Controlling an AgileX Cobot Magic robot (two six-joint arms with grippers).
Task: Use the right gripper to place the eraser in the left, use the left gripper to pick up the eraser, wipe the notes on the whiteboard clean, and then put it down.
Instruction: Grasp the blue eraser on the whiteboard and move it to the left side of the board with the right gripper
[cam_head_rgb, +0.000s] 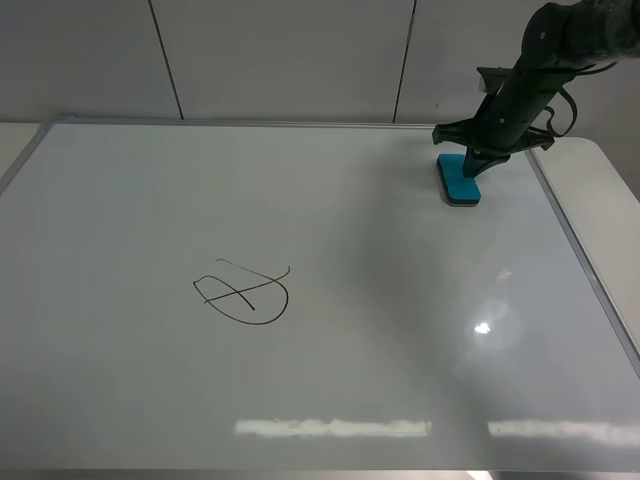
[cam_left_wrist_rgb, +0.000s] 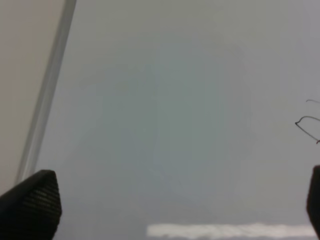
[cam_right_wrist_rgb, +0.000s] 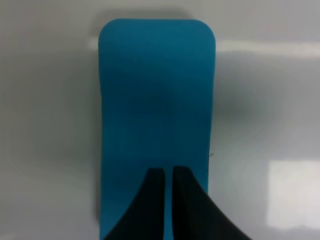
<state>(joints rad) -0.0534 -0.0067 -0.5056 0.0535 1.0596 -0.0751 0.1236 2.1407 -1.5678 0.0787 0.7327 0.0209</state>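
White and glossy, the large rectangular whiteboard (cam_head_rgb: 400, 380) with its thin silver-grey metal frame fills almost the whole scene, and lamp reflections lie along its near edge. The left gripper (cam_left_wrist_rgb: 173, 202), with short black ribbed jaws, shows only in its own wrist view. Its jaws stand wide apart and hold nothing, and it hangs above bare board close to the left frame of the whiteboard.

A little further in, left of the whiteboard's middle, are the notes (cam_head_rgb: 243, 295), a thin black marker scribble of a rough oval crossed by curved strokes. They are not yet wiped.

At the far right corner of the whiteboard lies the small teal-blue rounded rectangular eraser (cam_head_rgb: 459, 183), flat on the surface. The right gripper (cam_head_rgb: 474, 160), with black claw-like jaws on a bulky dark arm, comes down on it from above. Its jaws are pressed together with only a thin slit between them, over the end of the eraser that lies nearest the far frame of the whiteboard, and not around its sides.

I think the risk is here. Jaws closed like this probably have no hold on the block, so a lift could leave it on the whiteboard. A push downward could make it slide on the smooth surface towards the frame, and then the handover to the left gripper fails.
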